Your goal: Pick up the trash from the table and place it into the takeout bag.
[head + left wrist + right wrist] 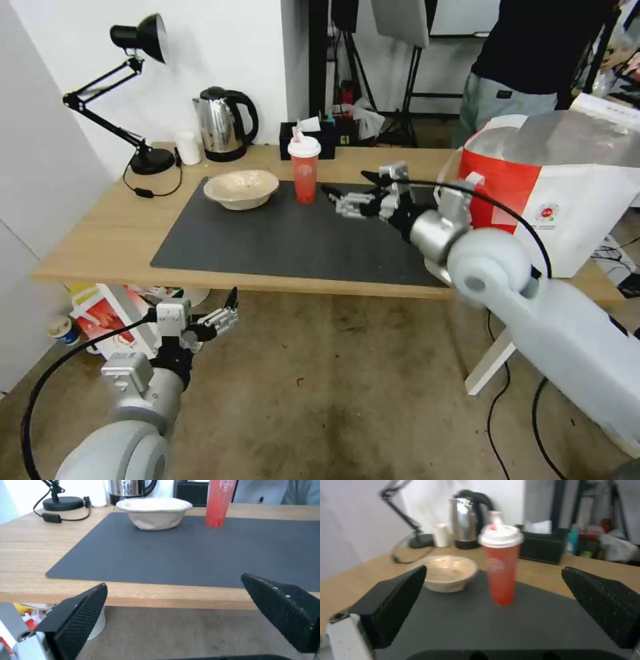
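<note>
We note the left gripper (223, 308) held a little above the table top's height, in front of the table's (100, 247) near edge, over the floor; its jaws are spread with nothing between them, and its wrist view looks across the table edge onto the dark grey mat (186, 552). At the back left of the table we see a black desk lamp (133, 100), a small white cup (189, 147) and the steel kettle (223, 123). On the mat's far left part sits the shallow beige bowl (241, 189), upright. Just to its right stands the red lidded drink cup (305, 170), upright, with a white lid, near the mat's far edge; behind it lies the black tissue box (303, 137). We record the right gripper (347, 190) held above the mat to the right of the cup, pointing toward it and apart from it; its jaws are spread wide and empty, and in the right wrist view the cup stands between the two fingers (391, 602) farther off. At the table's right end stands the takeout bag (573, 200), white with a red panel and a small round logo, its top open.
</note>
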`<state>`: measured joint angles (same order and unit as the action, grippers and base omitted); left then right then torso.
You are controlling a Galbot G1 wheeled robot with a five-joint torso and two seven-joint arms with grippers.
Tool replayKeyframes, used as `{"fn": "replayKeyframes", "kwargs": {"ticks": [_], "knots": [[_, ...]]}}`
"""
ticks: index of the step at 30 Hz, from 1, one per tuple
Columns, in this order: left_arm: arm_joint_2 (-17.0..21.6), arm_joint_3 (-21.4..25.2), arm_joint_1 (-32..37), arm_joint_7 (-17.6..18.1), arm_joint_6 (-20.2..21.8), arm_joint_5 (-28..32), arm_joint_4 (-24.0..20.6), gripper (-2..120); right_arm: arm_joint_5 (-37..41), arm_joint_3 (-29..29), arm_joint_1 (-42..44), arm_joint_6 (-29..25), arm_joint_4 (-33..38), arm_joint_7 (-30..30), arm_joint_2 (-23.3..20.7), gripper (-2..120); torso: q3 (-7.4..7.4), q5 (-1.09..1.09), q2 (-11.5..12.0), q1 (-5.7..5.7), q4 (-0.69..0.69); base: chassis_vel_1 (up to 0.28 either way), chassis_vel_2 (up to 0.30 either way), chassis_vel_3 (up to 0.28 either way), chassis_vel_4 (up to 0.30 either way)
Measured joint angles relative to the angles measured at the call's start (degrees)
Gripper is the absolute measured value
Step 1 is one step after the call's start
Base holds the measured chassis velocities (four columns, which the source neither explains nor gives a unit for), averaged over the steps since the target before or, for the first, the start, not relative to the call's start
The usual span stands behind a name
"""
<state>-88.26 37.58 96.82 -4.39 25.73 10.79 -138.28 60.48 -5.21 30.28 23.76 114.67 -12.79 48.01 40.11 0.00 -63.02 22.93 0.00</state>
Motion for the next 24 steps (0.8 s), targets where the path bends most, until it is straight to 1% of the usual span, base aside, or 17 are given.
{"fn": "replayKeyframes", "kwargs": {"ticks": [2,3,5,7,8,10,11,13,14,16,24], "knots": [[-0.01,-0.09,-0.01,0.0,0.06,-0.1,0.0,100,-0.02,-0.86,-2.27,1.08,-2.52,-2.02,1.29,100,0.0,-0.01,0.0,0.0,0.0,0.0,0.0,0.0,0.0],[-0.01,-0.09,-0.01,0.0,0.06,-0.1,0.0,100,-0.02,-0.86,-2.27,1.08,-2.52,-2.02,1.29,100,0.0,-0.01,0.0,0.0,0.0,0.0,0.0,0.0,0.0],[-0.01,-0.26,-0.14,0.0,0.12,-0.32,0.08,100,-0.06,-2.08,-4.85,2.85,-6.17,-4.45,3.49,100,0.0,-0.01,0.0,0.0,-0.01,0.0,0.0,0.0,0.0],[-0.04,-0.43,-0.21,0.0,0.13,-0.6,0.25,100,-0.18,-3.04,-6.66,3.96,-9.78,-5.44,5.94,100,0.0,-0.01,0.0,0.0,0.0,0.0,0.0,0.0,0.0],[-0.04,-0.43,-0.21,0.0,0.13,-0.6,0.25,100,-0.18,-3.04,-6.66,3.96,-9.78,-5.44,5.94,100,0.0,-0.01,0.0,0.0,0.0,0.0,0.0,0.0,0.0],[-0.14,-0.62,-0.2,0.0,0.13,-0.89,0.33,100,-0.44,-4.05,-8.34,4.75,-13.75,-5.63,8.61,100,0.0,-0.01,0.0,-0.01,0.0,0.0,0.0,0.0,0.0],[-0.14,-0.62,-0.2,0.0,0.13,-0.89,0.33,100,-0.44,-4.05,-8.34,4.75,-13.75,-5.63,8.61,100,0.0,-0.01,0.0,-0.01,0.0,0.0,0.0,0.0,0.0],[-0.18,-0.69,-0.16,0.0,0.13,-1.05,0.36,100,-1.56,-5.25,-10.16,4.87,-18.69,-5.52,11.72,100,0.0,-0.01,0.0,0.0,0.0,0.0,0.0,0.0,0.0],[-0.18,-0.69,-0.16,0.0,0.13,-1.05,0.36,100,-1.56,-5.25,-10.16,4.87,-18.69,-5.52,11.72,100,0.0,-0.01,0.0,0.0,0.0,0.0,0.0,0.0,0.0],[-0.19,-0.68,-0.14,0.0,0.13,-1.08,0.39,100,-2.05,-5.91,-11.27,4.87,-21.8,-5.21,13.71,100,0.0,-0.02,0.0,0.0,0.01,0.0,0.0,0.0,0.0],[-0.18,-0.6,-0.07,0.0,0.1,-1.1,0.4,100,-3.66,-7.15,-13.23,5.01,-26.99,-3.7,17.12,100,0.0,-0.01,0.0,-0.01,0.0,0.0,0.0,0.0,0.0]]}}
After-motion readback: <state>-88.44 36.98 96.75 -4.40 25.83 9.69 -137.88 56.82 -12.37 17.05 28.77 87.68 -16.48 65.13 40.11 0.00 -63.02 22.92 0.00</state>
